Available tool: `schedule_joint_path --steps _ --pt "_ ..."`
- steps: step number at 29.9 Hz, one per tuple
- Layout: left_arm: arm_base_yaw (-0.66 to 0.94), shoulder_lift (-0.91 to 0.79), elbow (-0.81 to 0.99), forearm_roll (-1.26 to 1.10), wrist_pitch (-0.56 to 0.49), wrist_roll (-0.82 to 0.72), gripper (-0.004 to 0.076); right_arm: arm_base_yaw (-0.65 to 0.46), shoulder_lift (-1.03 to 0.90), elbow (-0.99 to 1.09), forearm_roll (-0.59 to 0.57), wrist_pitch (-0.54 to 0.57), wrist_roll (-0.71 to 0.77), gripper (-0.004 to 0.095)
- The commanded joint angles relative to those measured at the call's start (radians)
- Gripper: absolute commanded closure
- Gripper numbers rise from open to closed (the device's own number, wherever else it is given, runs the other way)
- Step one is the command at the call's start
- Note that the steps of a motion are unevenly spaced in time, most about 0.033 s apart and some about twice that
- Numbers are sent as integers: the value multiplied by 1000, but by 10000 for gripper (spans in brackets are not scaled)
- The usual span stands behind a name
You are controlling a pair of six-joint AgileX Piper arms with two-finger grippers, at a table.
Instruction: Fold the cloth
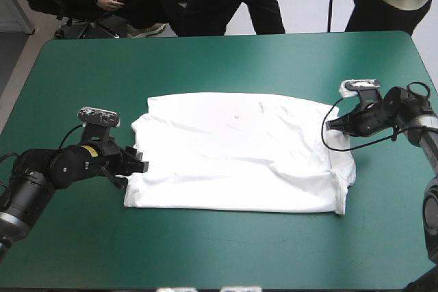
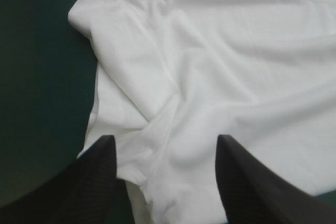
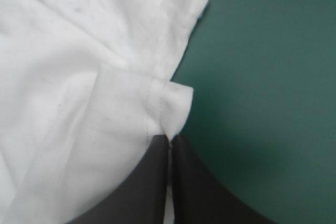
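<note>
The white T-shirt (image 1: 239, 155) lies spread flat in the middle of the table, with a few soft wrinkles. My left gripper (image 1: 137, 162) is at the shirt's left edge, well above the cover. In the left wrist view it (image 2: 165, 139) stands open, with the T-shirt (image 2: 220, 51) and a creased sleeve fold between and ahead of its fingers. My right gripper (image 1: 330, 126) is at the shirt's right edge. In the right wrist view it (image 3: 170, 137) is shut on a small folded corner of the T-shirt (image 3: 68, 77), with a sliver of white between the fingers.
The teal-green cover (image 1: 226, 251) shows on every side of the shirt, widest toward the left edge. The table's far edge (image 1: 226, 36) runs well beyond the shirt's far side.
</note>
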Motion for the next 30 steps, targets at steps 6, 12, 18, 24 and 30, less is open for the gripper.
schedule_joint_path --steps 6,12,18,24,30 --pt "-7 -18 -23 -15 -39 -8 311 21 -179 -89 -3 59 8 915" --pt "-7 -18 -23 -12 -32 -8 311 173 -188 -82 -5 141 8 915" --pt "-7 -18 -23 -12 -5 -8 311 296 -124 -61 -66 75 77 915" --pt "-7 -18 -23 -6 31 -4 311 298 18 -61 -195 19 163 912" --pt "-2 -18 -23 21 29 -24 310 298 88 -61 -191 33 150 646"
